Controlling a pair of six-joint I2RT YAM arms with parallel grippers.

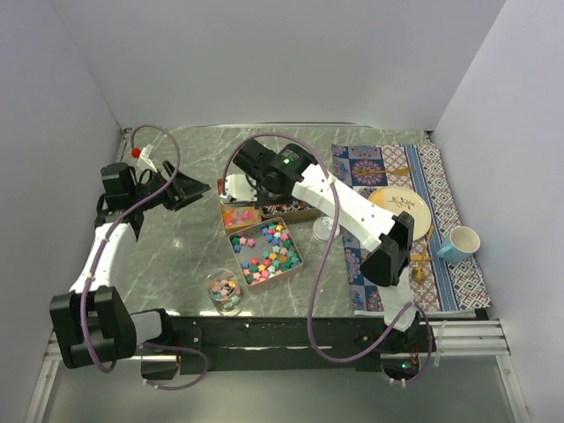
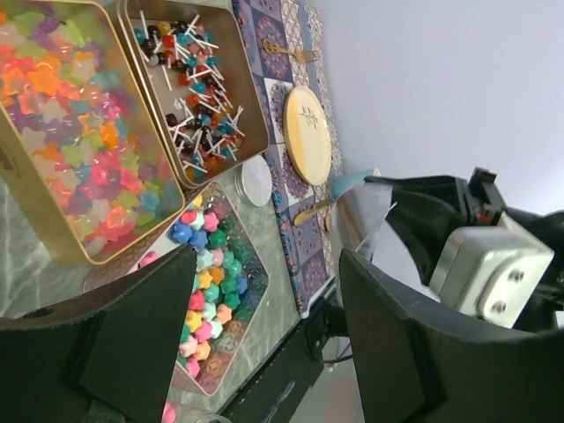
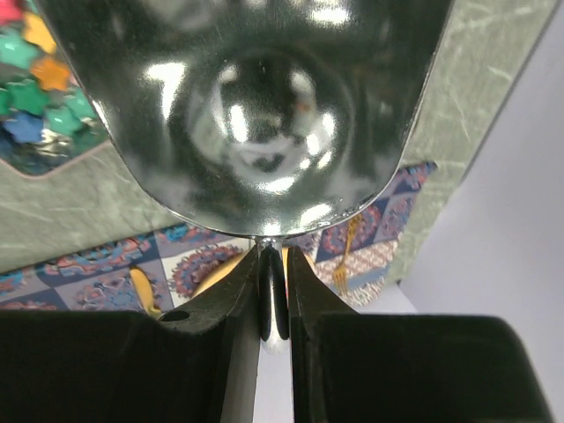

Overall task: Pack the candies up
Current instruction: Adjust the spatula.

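Note:
The candies lie in three bronze tins: bright stars [image 1: 266, 249] [image 2: 207, 282], pastel translucent pieces [image 1: 240, 216] [image 2: 70, 132], and lollipops [image 1: 286, 210] [image 2: 194, 88]. A few more sit in a small glass jar [image 1: 226, 291]. My right gripper [image 1: 242, 181] [image 3: 273, 295] is shut on the thin handle of a shiny metal scoop [image 3: 256, 106], held over the tins; the scoop's bowl shows no candy. My left gripper [image 1: 189, 189] [image 2: 264, 344] hangs open and empty left of the tins, above the table.
A round jar lid [image 1: 325, 229] [image 2: 254, 181] lies right of the tins. A patterned placemat [image 1: 445, 176] on the right carries a yellow plate [image 1: 401, 210], a blue cup [image 1: 458, 242] and a gold fork [image 3: 345, 256]. White walls close in three sides.

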